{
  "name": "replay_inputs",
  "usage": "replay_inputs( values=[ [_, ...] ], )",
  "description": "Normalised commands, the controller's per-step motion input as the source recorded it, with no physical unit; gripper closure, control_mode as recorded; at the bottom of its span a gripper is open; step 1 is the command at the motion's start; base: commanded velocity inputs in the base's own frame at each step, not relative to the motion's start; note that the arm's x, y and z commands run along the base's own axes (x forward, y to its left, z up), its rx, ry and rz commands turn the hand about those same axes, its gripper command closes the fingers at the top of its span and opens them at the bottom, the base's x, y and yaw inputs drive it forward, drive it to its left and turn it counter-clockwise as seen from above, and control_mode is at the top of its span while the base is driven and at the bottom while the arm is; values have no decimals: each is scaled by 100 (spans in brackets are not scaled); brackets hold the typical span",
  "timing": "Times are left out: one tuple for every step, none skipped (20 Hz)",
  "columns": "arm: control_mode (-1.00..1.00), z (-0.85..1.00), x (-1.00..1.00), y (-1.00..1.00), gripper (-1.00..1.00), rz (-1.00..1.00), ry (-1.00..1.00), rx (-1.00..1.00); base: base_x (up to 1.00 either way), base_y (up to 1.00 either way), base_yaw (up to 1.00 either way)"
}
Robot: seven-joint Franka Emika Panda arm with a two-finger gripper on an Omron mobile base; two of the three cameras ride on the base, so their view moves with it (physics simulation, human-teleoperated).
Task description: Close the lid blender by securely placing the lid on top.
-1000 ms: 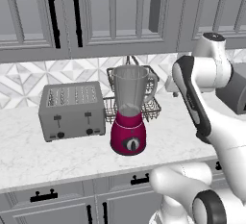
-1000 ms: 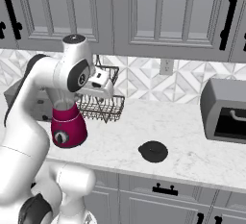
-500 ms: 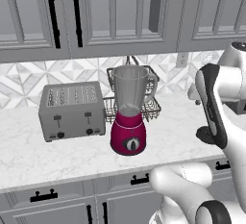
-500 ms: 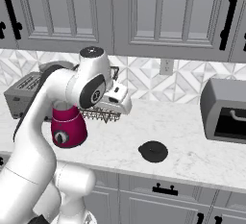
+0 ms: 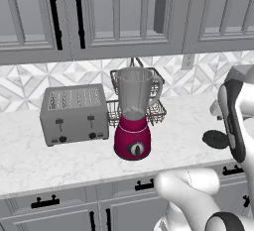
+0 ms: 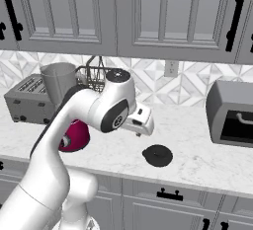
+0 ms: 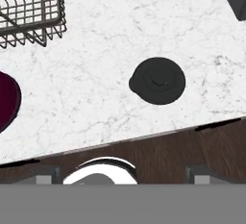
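Barely started, honestly. Lid [image 6: 157,155] flat on the marble counter [image 5: 59,155] near the front edge, well apart from the blender [image 5: 133,120] — untouched, nothing holding it. Blender jar open on top, standing in front of the wire rack [image 5: 155,107] with the toaster [image 5: 74,113] just beside it on the left. So nothing done yet: grab the lid, carry it over, seat it on the jar rim, all still to go.

Gripper [image 6: 144,127] up above the counter, a bit left of and above the lid in the right base view. Jaws themselves hard to make out there, but spread wide and empty going by everything available. Hand view looking straight down with the lid a little right of centre, so probably lining up for the pick.

Compared with a second ago: arm swung away from the blender and rack area, over toward the lid side — wrist now much nearer the lid. Lid, blender, toaster all in the same spots.
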Motion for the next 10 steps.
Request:
replay_inputs(
  values=[
    [-100,-32,0,-34,-100,0,0,-1,0,0,0],
    [-100,-28,0,-29,-100,0,0,-3,0,0,0],
    [-100,-24,0,-34,-100,0,0,-3,0,0,0],
    [-100,-23,0,-35,-100,0,0,-4,0,0,0],
    [-100,-28,0,-38,-100,0,0,-6,0,0,0],
    [-100,-32,0,-35,-100,0,0,-9,0,0,0],
    [-100,-34,0,-37,-100,0,0,-11,0,0,0],
    [-100,-36,0,-36,-100,0,0,-11,0,0,0],
    [-100,-39,0,-42,-100,0,0,-9,0,0,0],
    [-100,-43,1,-44,-100,0,0,-7,0,0,0]
  ],
)
